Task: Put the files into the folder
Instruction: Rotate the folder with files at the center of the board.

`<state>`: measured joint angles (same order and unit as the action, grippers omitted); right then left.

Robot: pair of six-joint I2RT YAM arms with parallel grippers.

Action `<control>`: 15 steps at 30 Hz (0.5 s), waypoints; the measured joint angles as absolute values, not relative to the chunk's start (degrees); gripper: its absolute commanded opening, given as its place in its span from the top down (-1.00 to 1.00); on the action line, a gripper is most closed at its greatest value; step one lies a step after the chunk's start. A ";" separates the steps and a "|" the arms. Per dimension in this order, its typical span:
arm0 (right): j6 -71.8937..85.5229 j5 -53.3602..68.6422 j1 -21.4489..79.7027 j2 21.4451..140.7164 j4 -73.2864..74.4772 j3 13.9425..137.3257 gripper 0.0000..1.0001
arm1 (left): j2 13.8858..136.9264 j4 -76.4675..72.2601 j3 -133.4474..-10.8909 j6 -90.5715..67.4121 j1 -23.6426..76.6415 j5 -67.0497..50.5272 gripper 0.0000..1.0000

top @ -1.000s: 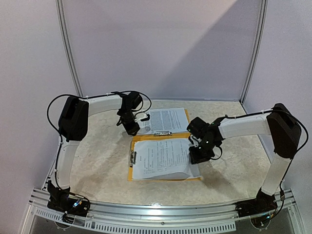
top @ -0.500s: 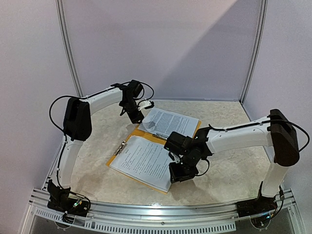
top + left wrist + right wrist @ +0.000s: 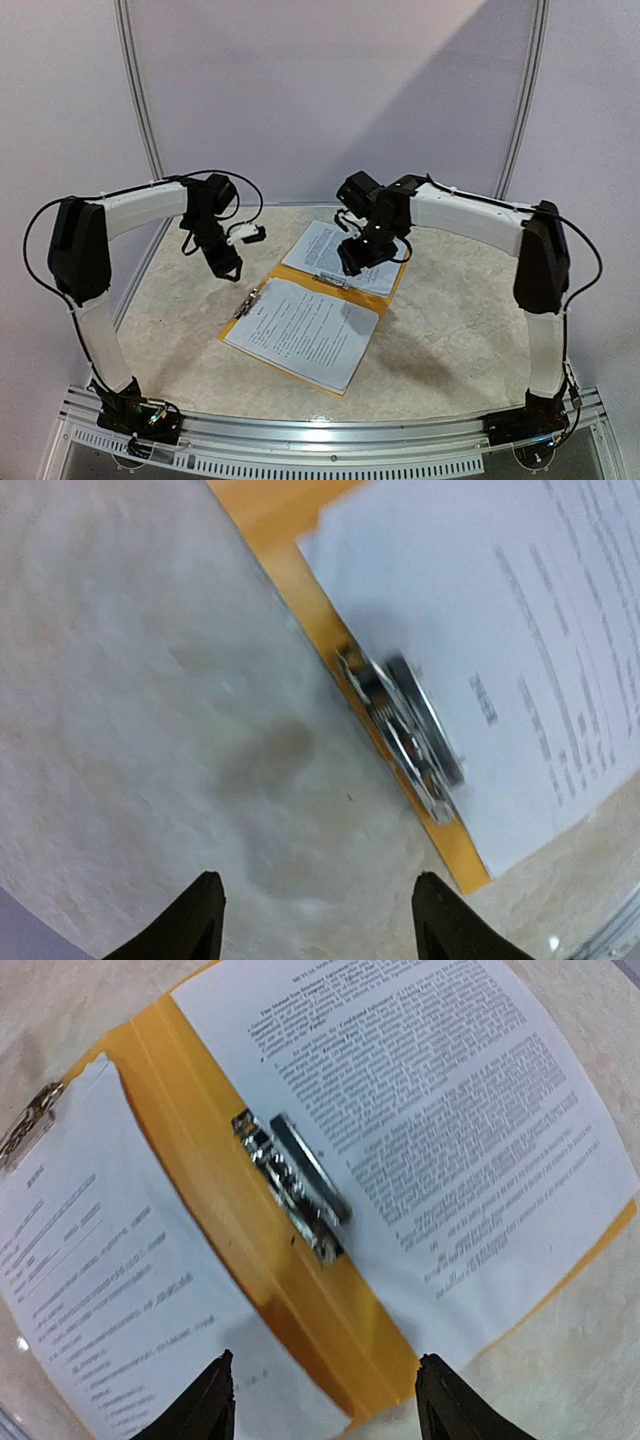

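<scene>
The folder (image 3: 385,290) was seen lying open on the table (image 3: 460,330), turned at an angle, between the two arms and a little toward the middle of the surface. Two sets of the files were seen on its orange-yellow leaves: one printed sheet (image 3: 342,255) on the far leaf and another (image 3: 300,330) on the near leaf. Each was seen to lie under a metal clip, one (image 3: 292,1198) at the edge of the far sheet and one (image 3: 405,730) at the left edge of the near sheet. From this, the placing of the papers was judged to be done or nearly done; whether the clips truly gripped the sheets could not be told, and the folder was not yet closed, if closing was wanted.

The left gripper (image 3: 315,920) was seen over bare table just beside the near clip, its jaws apart and nothing between them. The right gripper (image 3: 325,1400) was seen above the far leaf, its jaws likewise apart and empty.

Blocks of small black text were seen on both sheets, with a short heading on each, but the print was too small and blurred to be read. No brand or label was made out.
</scene>
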<state>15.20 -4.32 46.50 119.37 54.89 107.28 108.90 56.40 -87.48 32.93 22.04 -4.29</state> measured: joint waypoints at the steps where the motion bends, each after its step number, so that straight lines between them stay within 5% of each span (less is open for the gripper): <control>1: 13.65 -4.32 46.13 122.04 54.35 109.84 -0.26 | 107.50 56.71 -83.79 33.65 21.85 -4.25 -0.31; 11: 2.98 -3.66 45.47 143.33 49.95 125.25 -0.34 | 99.18 63.11 -61.14 37.43 21.74 -6.35 -0.25; 15: 2.37 -3.86 45.28 144.55 48.16 126.43 -0.09 | 98.70 63.68 -57.12 37.41 21.98 -7.79 -0.24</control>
